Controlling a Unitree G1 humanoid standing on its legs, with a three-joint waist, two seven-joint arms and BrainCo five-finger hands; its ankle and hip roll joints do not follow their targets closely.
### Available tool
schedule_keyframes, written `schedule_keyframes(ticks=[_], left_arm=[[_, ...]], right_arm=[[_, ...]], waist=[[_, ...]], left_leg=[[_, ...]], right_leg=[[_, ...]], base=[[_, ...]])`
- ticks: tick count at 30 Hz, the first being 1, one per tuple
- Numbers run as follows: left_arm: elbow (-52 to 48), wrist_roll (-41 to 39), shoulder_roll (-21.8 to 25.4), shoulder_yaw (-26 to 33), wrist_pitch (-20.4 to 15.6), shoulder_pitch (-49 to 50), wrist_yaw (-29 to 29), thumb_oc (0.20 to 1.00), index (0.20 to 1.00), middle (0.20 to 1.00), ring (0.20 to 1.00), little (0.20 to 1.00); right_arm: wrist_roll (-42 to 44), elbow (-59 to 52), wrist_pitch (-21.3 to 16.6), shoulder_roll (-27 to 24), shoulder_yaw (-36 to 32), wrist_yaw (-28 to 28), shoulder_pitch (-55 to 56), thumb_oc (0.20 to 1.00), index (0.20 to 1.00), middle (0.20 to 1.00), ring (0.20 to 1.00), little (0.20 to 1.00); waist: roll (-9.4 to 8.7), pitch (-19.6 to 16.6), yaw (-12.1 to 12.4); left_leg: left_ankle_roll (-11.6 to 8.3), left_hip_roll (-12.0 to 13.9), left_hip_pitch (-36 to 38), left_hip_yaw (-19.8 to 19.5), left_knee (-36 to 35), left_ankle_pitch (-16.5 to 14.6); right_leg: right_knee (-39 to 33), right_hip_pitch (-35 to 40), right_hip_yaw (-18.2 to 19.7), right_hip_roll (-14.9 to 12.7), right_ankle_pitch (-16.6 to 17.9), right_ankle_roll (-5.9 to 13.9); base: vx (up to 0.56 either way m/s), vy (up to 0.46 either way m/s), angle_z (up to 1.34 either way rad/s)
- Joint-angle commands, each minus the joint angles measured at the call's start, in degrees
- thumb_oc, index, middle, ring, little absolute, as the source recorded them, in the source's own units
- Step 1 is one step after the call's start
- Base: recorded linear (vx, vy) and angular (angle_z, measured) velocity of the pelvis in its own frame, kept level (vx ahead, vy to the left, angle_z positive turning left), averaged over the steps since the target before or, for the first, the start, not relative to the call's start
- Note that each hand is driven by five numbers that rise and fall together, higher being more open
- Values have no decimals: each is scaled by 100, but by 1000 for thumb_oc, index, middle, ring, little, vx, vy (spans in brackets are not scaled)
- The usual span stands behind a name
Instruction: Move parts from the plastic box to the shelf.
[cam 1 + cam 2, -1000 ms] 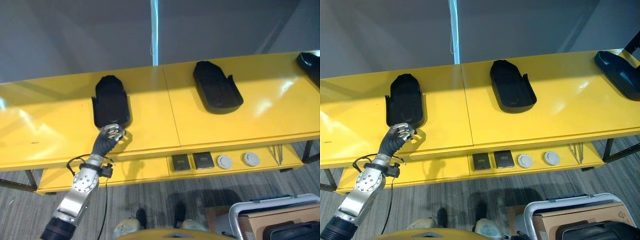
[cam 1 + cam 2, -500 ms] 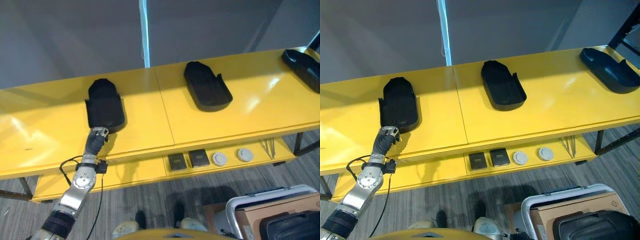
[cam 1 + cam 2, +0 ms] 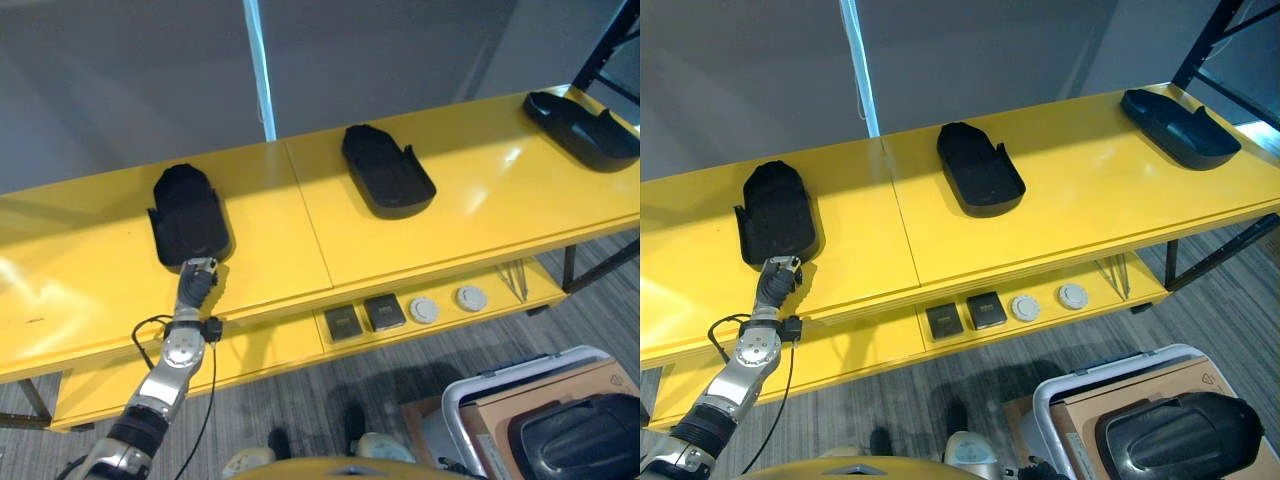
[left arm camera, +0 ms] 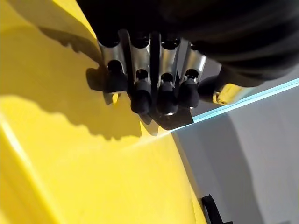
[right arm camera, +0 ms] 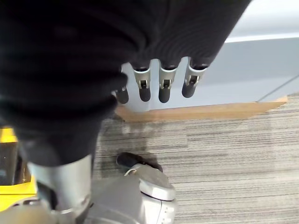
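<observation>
Our left hand (image 3: 196, 281) rested at the near end of the leftmost black part (image 3: 188, 214) on the yellow shelf (image 3: 420, 240), fingers (image 4: 140, 95) curled and holding nothing, tips just touching its rim. Our right hand (image 5: 161, 84) hung relaxed and empty. Right of that part lay a second part (image 3: 387, 182), and a third (image 3: 580, 116) far right. We judged these moulded trays stiff, light and smooth, best held by the raised side wall. The plastic box (image 3: 500, 400) stood below the shelf.

A long yellow shelf (image 3: 1060, 215) carries three black parts: left (image 3: 775, 213), middle (image 3: 978, 169), right (image 3: 1178, 127).
</observation>
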Motion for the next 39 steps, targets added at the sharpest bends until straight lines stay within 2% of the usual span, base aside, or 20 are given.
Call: schedule_keyframes(ticks=[1,5,14,17,23,24,25,32,37,39], left_arm=[[270,-10,-16,180,-142,-444,328,200,200,200,200,200],[696,-29,-12,361,-182,-618,557,200,200,200,200,200],[869,-91,7,624,-249,-604,589,200,200,200,200,200],[846,-64,2,682,-384,-556,448,200,200,200,200,200],[-109,-204,132,725,-422,-321,-152,216,216,216,216,216],[-383,-281,165,735,-427,-258,-320,881,881,881,881,881],[-603,-308,193,738,-421,-212,-464,1000,1000,1000,1000,1000],[-2302,-559,432,664,-438,92,-1787,1000,1000,1000,1000,1000],[-2712,-902,514,605,-228,234,-2210,1000,1000,1000,1000,1000],[-2763,-661,640,478,-96,328,-2770,1000,1000,1000,1000,1000]], right_arm=[[-236,5,-17,-103,240,95,206,1000,1000,1000,1000,1000],[-320,-14,3,-161,263,152,227,1000,1000,1000,1000,1000],[-409,30,-48,-194,234,179,226,1000,1000,1000,1000,1000],[-435,24,-39,-182,222,184,227,1000,1000,1000,1000,1000],[-450,39,-35,-97,146,151,215,1000,1000,1000,1000,1000],[-431,29,-20,-67,117,134,214,1000,1000,1000,1000,1000],[-410,38,-20,-42,96,115,211,1000,1000,1000,1000,1000],[-271,247,-14,95,-44,-64,31,1000,1000,1000,1000,1000],[62,280,-61,125,-116,-139,-57,1000,1000,1000,1000,1000],[-21,178,0,91,-140,-90,-97,1000,1000,1000,1000,1000]], waist=[[-184,-100,-11],[-180,-131,-79],[-160,-138,-78],[-167,-154,-64],[-166,-209,44],[-158,-223,74],[-155,-231,102],[-112,-302,339],[-103,-367,412],[-130,-410,400]], left_leg=[[-492,706,-331,-102,346,38],[-486,723,-301,-68,385,19],[-486,711,-254,-89,383,-4],[-483,703,-233,-92,378,-17],[-465,659,-163,-148,274,-25],[-462,640,-142,-166,226,-17],[-461,626,-142,-187,205,-15],[-451,570,-179,-291,177,2],[-454,571,-190,-328,174,27],[-475,614,-206,-299,199,60]], right_leg=[[292,160,138,-555,-379,682],[325,171,185,-553,-420,677],[327,211,193,-562,-451,671],[307,245,178,-576,-457,667],[247,335,98,-580,-459,649],[227,359,70,-582,-452,650],[214,370,49,-587,-445,651],[143,443,-133,-608,-392,652],[128,460,-172,-597,-366,662],[120,426,-149,-560,-332,657]], base=[[30,4,-3],[31,5,-1],[0,0,0],[0,0,0],[0,0,0],[0,0,0],[-54,-4,2],[-97,-12,9],[-70,-28,6],[-87,-72,4]])
